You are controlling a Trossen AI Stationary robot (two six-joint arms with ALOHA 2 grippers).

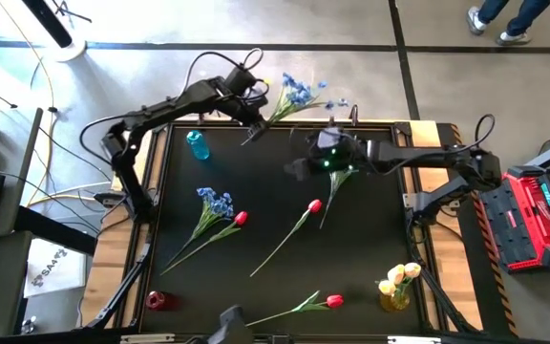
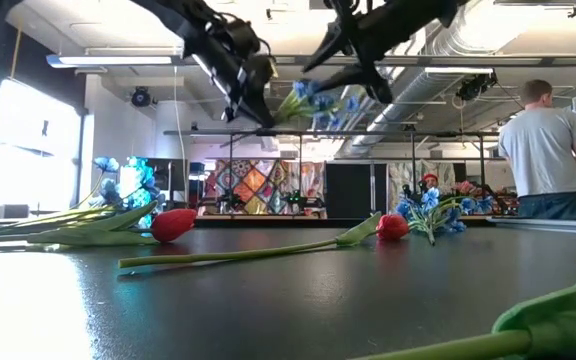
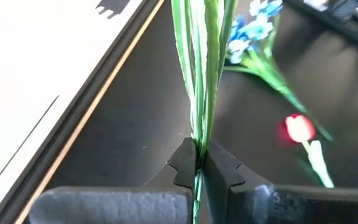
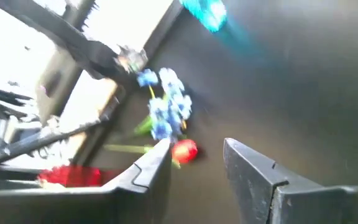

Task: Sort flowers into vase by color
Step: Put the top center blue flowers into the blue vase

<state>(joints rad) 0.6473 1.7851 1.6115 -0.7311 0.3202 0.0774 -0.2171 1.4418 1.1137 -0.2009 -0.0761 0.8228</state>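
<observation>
My left gripper [image 1: 252, 122] is up over the table's far edge, shut on a blue spray [image 1: 297, 93] whose blossoms reach out past that edge. My right gripper [image 4: 197, 163] hangs open above the far middle of the table, touching nothing, over a green stem [image 1: 336, 183]. A second blue spray [image 1: 216, 201] lies flat beside a red tulip [image 1: 241, 218]. Two more red tulips [image 1: 314, 204] [image 1: 333, 301] lie on the table. The blue vase [image 1: 198, 145], red vase [image 1: 158, 301] and a vase of yellow tulips [image 1: 396, 285] stand upright. My left gripper pinches the blue spray's green stems [image 3: 196, 146] between its two fingers, near their lower end. The fingers lie across the stems. The spray is lifted clear of the table and slants away from the fingers, blossoms [image 2: 315, 100] toward the far right.
A raised rim [image 1: 160, 172] frames the dark table. The right arm [image 1: 418, 158] stretches in from the right side along the far part. A person [image 2: 545, 145] stands in the room beyond. Open table surface lies between the flowers in the middle and near right.
</observation>
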